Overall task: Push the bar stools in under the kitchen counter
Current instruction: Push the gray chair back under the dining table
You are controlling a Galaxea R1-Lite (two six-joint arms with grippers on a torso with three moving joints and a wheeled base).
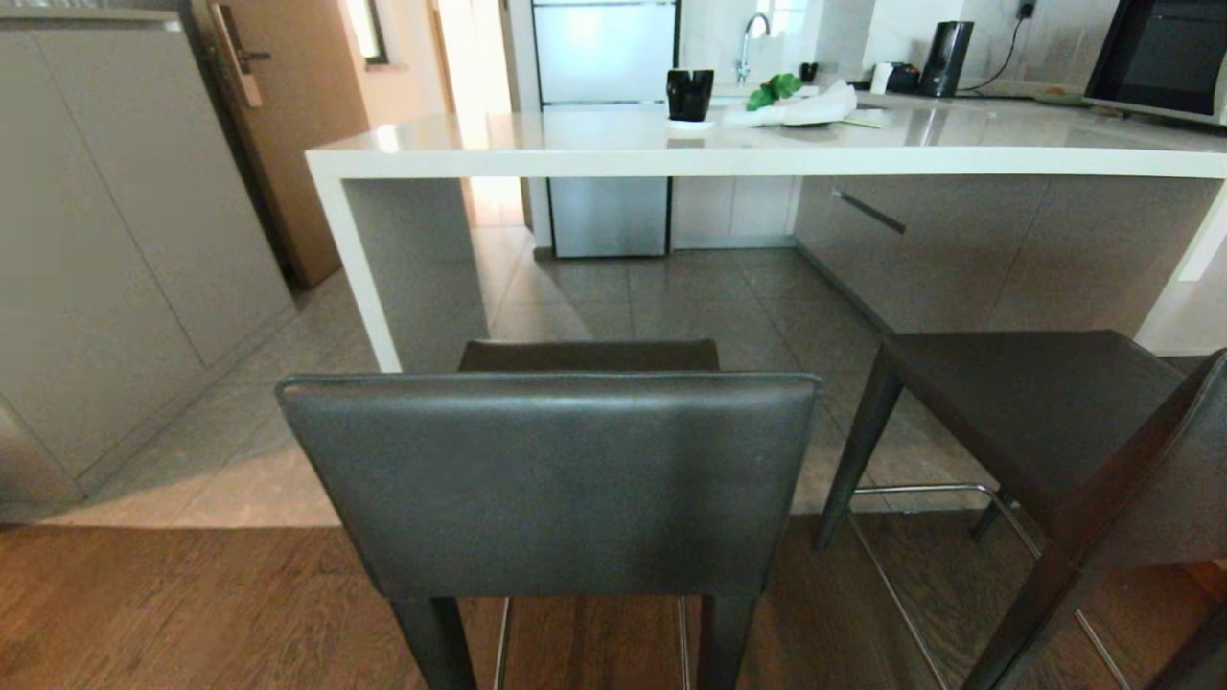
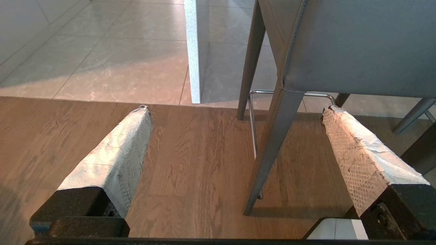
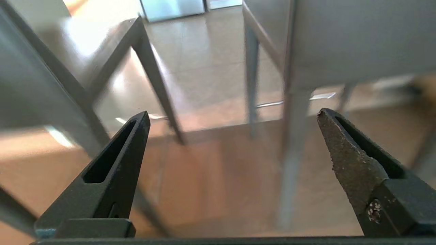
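Daylight pours in from the far doorway, glaring off the glossy kitchen counter (image 1: pixel 767 149) and paling the floor tiles (image 1: pixel 671 297), while the right wrist view is smeared with blur and the head view bows at its edges.

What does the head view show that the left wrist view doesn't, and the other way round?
Only the head view shows the kitchen counter top with a black cup on it, and the second stool turned at an angle on the right. Only the left wrist view shows the left gripper, open, hanging above the wood floor. Both show the near stool still outside the counter, and the counter's white side panel.
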